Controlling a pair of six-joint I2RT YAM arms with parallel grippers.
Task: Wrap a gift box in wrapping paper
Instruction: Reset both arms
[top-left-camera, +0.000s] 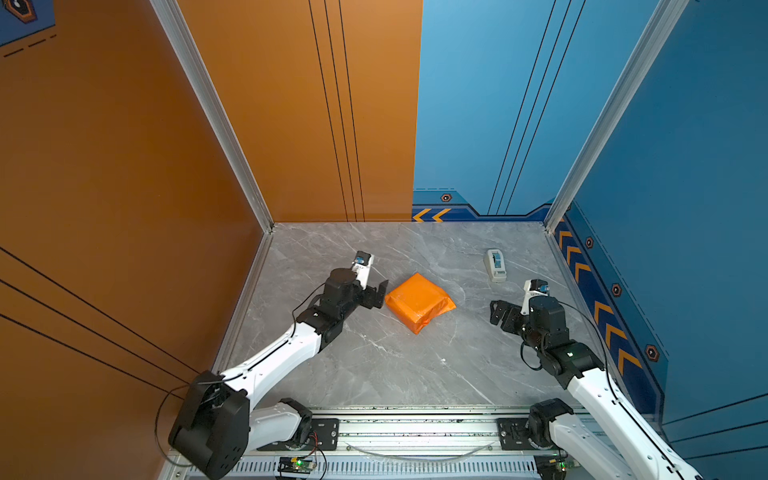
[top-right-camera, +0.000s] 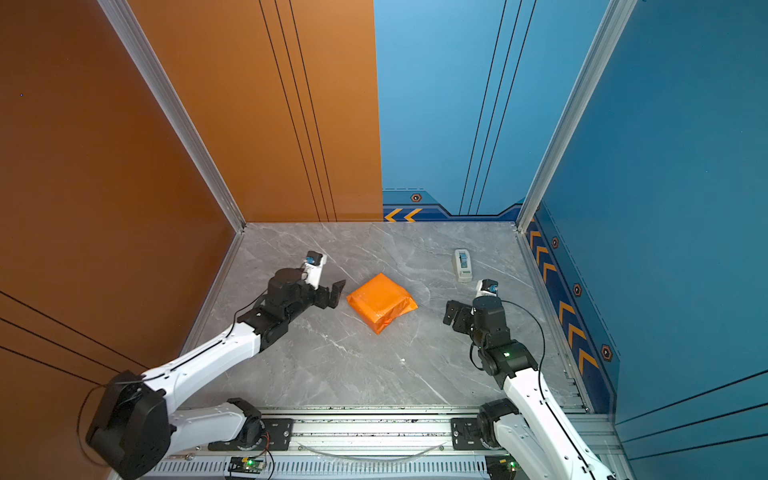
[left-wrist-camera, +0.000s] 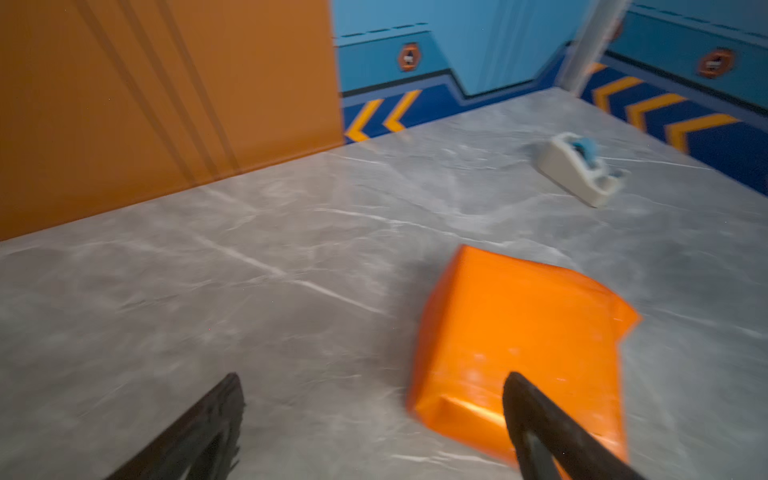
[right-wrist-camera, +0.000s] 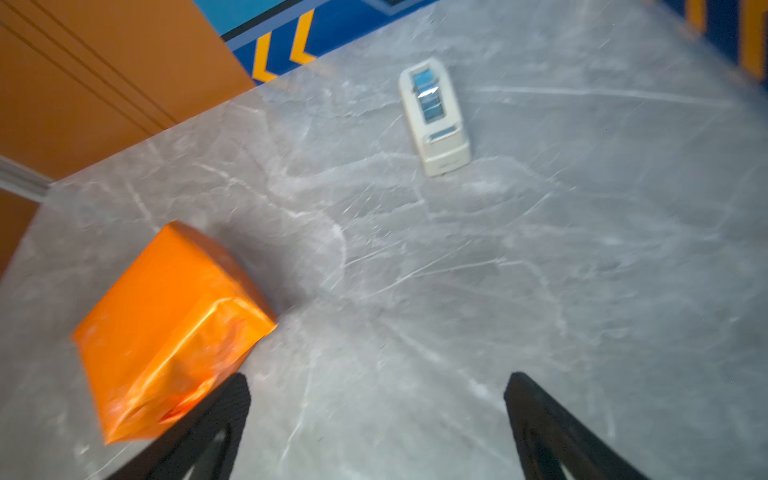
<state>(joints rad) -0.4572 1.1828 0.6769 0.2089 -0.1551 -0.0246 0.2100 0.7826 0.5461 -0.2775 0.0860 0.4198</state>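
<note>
The wrapping paper (top-left-camera: 417, 301) (top-right-camera: 380, 301), glossy orange side out, is folded into a squarish parcel lying in the middle of the grey marble table (top-left-camera: 374, 365). The gift box is hidden inside it. My left gripper (top-left-camera: 380, 296) (top-right-camera: 337, 293) hangs open just left of the parcel, nothing between its fingers. In the left wrist view (left-wrist-camera: 372, 382) one finger crosses in front of the paper (left-wrist-camera: 523, 345). My right gripper (top-left-camera: 496, 313) (top-right-camera: 449, 313) is open well to the right, apart from the parcel. The right wrist view (right-wrist-camera: 376, 382) shows bare table between the fingers and the paper (right-wrist-camera: 166, 328) off to one side.
A white tape dispenser (top-left-camera: 495, 264) (top-right-camera: 462, 264) (left-wrist-camera: 582, 170) (right-wrist-camera: 436, 120) with a blue roll stands at the back right, beyond the right gripper. Orange and blue walls close the table on three sides. A metal rail with both arm bases runs along the front edge.
</note>
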